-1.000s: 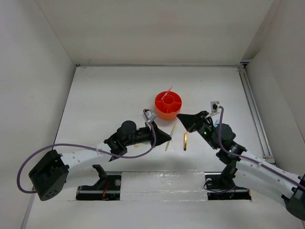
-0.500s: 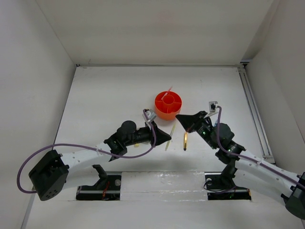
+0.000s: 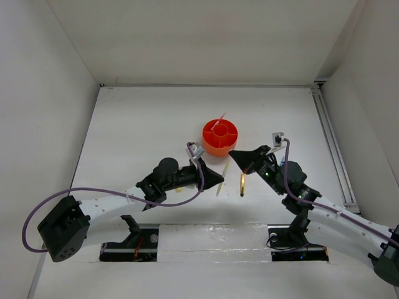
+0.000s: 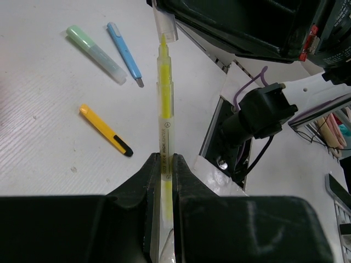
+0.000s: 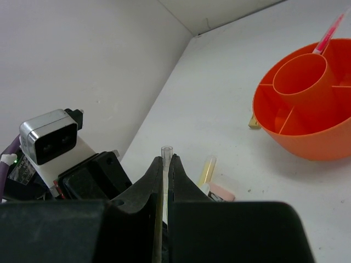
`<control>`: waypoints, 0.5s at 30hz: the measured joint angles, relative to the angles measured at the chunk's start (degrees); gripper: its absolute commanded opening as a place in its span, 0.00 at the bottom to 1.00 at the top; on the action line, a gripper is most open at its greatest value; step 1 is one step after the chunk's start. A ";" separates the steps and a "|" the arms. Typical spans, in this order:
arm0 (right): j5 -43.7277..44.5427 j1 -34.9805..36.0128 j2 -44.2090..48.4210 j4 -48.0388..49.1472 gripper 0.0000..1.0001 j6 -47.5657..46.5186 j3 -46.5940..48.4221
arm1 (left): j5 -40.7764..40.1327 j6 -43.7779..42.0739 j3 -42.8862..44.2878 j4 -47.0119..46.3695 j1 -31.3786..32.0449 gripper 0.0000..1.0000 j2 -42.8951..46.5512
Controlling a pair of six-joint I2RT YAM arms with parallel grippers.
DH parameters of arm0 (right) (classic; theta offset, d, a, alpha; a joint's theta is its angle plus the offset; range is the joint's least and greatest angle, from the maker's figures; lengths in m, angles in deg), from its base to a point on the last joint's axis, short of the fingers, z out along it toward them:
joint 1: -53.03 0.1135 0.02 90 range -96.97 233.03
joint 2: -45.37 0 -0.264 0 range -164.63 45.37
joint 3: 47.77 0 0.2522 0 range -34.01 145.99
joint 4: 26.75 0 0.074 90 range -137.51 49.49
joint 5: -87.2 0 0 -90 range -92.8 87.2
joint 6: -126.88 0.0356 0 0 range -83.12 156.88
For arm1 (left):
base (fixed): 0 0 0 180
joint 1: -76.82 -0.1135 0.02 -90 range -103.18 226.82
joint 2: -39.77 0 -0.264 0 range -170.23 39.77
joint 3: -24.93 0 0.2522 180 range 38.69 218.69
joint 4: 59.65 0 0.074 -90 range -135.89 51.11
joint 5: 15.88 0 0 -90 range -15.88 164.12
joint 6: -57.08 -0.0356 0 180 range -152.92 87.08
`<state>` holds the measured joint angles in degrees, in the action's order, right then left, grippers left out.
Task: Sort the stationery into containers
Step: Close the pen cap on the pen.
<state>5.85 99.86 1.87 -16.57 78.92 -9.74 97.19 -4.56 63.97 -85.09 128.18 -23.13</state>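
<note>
Gripping a yellow marker (image 4: pixel 164 104) in the clenched left claw (image 4: pixel 164 160), above the desk (image 3: pixel 137 124). Pinching its clear cap (image 4: pixel 164 24) in the right claw (image 5: pixel 165 161), likewise clenched. Just beyond, an orange organiser (image 3: pixel 215 148) holding a pink pen (image 5: pixel 327 34). Flat on the desk: green marker (image 4: pixel 96 47), blue pen (image 4: pixel 125 52), gold pen (image 4: pixel 105 130), none touching.

right tool (image 3: pixel 230 152) nudged slightly leftward

Organiser (image 3: pixel 219 137) mid-bench (image 3: pixel 143 118); leaning pen (image 3: pixel 218 123) in its 12 o'clock compartment; loose pen (image 3: pixel 242 184) on bench, organiser's 5 o'clock.
</note>
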 measured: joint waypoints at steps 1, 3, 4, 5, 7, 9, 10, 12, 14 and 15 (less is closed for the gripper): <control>-0.07 0.15 -0.07 0.00 0.00 0.00 0.00 | -0.17 0.00 0.00 0.02 0.02 0.00 0.00; -0.13 0.33 -0.33 0.11 0.00 0.00 0.00 | -0.42 0.00 0.00 0.00 0.02 0.00 0.00; -0.11 0.44 -0.57 0.31 0.00 0.00 0.00 | -0.50 0.00 0.00 0.04 0.02 0.00 0.00; -0.11 0.52 -0.79 0.48 0.00 0.00 0.00 | -0.55 0.00 0.00 0.20 0.02 0.00 0.00; -0.02 0.72 -1.16 0.83 0.00 0.00 0.00 | -0.59 0.00 0.00 0.26 0.02 0.00 0.00; 0.02 0.92 -1.31 1.03 0.00 0.00 -0.02 | -0.59 0.17 0.00 0.42 0.02 0.00 0.00; 0.02 0.92 -1.31 1.14 0.00 0.00 -0.02 | -0.59 0.20 0.00 0.42 0.02 0.00 0.00; 0.22 1.09 -1.40 1.31 0.00 0.00 -0.02 | -0.68 0.22 0.00 0.42 0.02 0.00 0.00; 0.46 1.38 -1.55 1.64 0.00 0.00 -0.02 | -0.85 0.37 0.00 0.46 0.04 0.00 0.04; 0.63 1.40 -1.55 1.75 0.00 -0.02 -0.02 | -1.09 0.46 0.00 0.50 0.04 0.00 0.17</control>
<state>6.48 101.26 0.31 -14.82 78.90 -9.76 96.10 -4.10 63.97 -84.59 128.22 -22.95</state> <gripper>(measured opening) 0.044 0.036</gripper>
